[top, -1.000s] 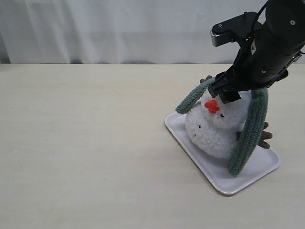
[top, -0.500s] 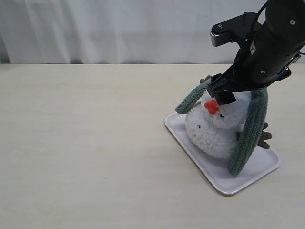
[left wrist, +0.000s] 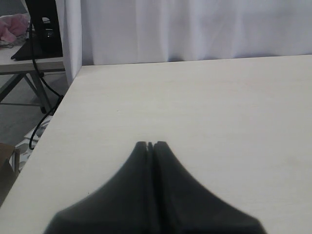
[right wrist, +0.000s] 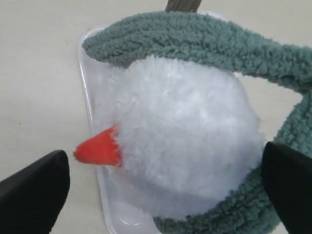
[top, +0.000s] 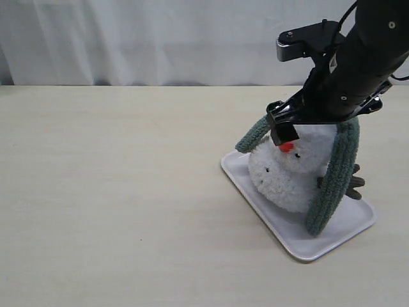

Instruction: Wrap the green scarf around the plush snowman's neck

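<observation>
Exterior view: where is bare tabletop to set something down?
Bare: the pale beige tabletop left of the white rectangular tray, back to the white curtain. Crowded: the tray, filled by the fluffy white plush snowman and fuzzy green scarf, right end effector open over it.

green scarf [right wrist: 209, 44] round plush snowman [right wrist: 180, 131], claw [right wrist: 161, 189] spread

A pale beige tabletop [top: 115, 192] stands before a white pleated curtain [top: 160, 38] in even light.

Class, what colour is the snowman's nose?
The nose is orange-red, clearest in the right wrist view.
</observation>
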